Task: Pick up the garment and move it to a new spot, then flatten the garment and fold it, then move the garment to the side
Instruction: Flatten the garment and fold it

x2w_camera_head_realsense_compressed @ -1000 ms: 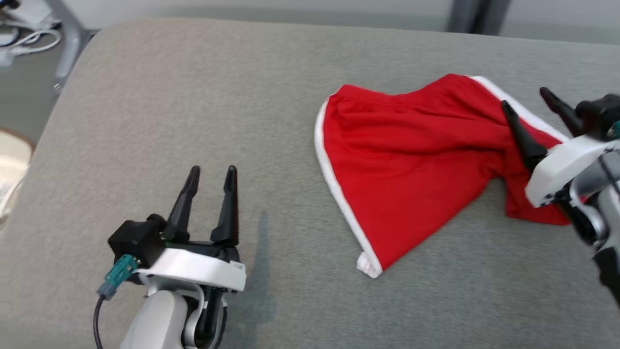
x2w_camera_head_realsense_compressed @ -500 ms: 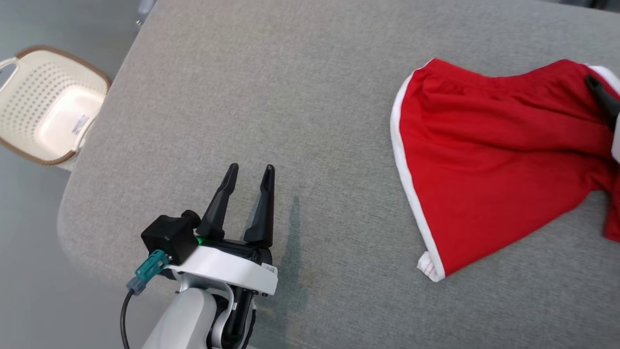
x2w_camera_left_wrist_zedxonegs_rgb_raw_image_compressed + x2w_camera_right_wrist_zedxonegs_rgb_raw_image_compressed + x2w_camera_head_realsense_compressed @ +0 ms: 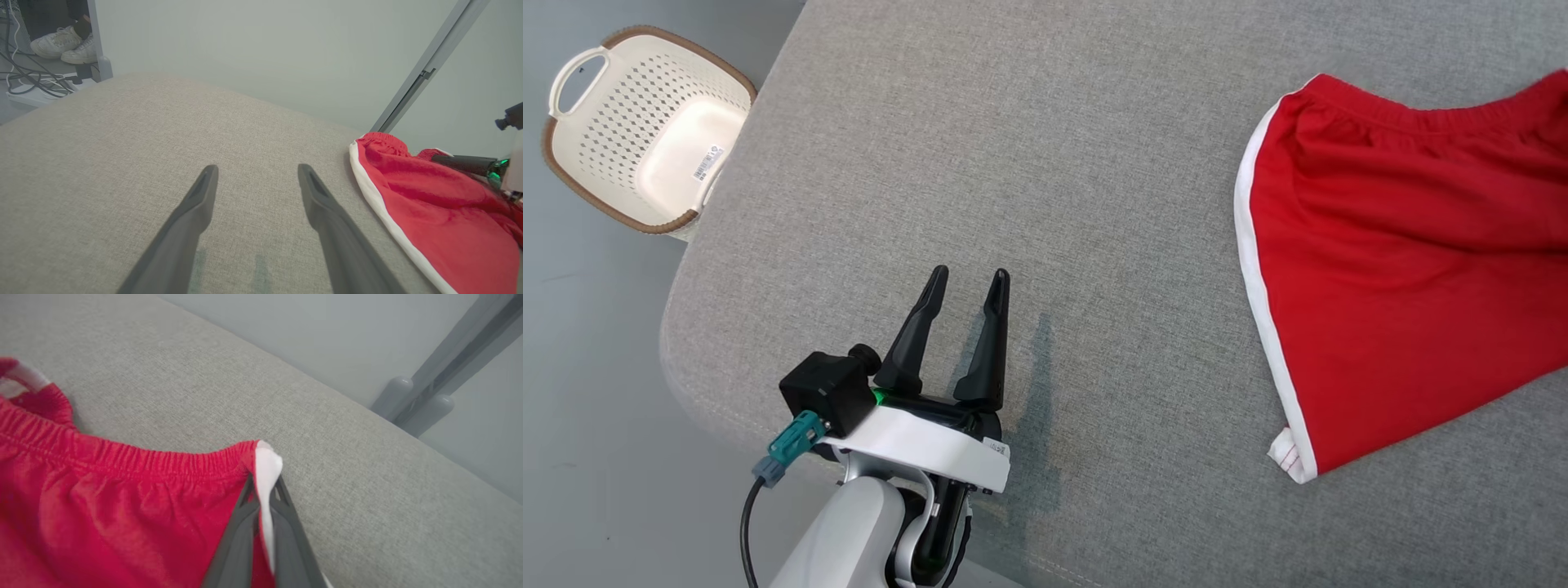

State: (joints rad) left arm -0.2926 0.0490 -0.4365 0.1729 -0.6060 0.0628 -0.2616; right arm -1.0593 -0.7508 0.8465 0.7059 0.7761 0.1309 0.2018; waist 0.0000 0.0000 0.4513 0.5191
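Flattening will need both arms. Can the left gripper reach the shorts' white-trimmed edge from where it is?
Probably yes: the left gripper is open, and just bare cushion lies between it and the shorts' trimmed edge.

The left claw [image 3: 972, 273] is showing two long, tapering black fingers rising from a white curved bracket [image 3: 915, 445]. A black camera block [image 3: 821, 392] is sitting beside it, with a teal connector [image 3: 792, 437] feeding a dark cable [image 3: 747, 531]. A green light [image 3: 880, 398] is glowing at the finger bases. The forearm [image 3: 849, 531] is looking pale grey. The right claw [image 3: 264, 482] is showing dark grey fingers.
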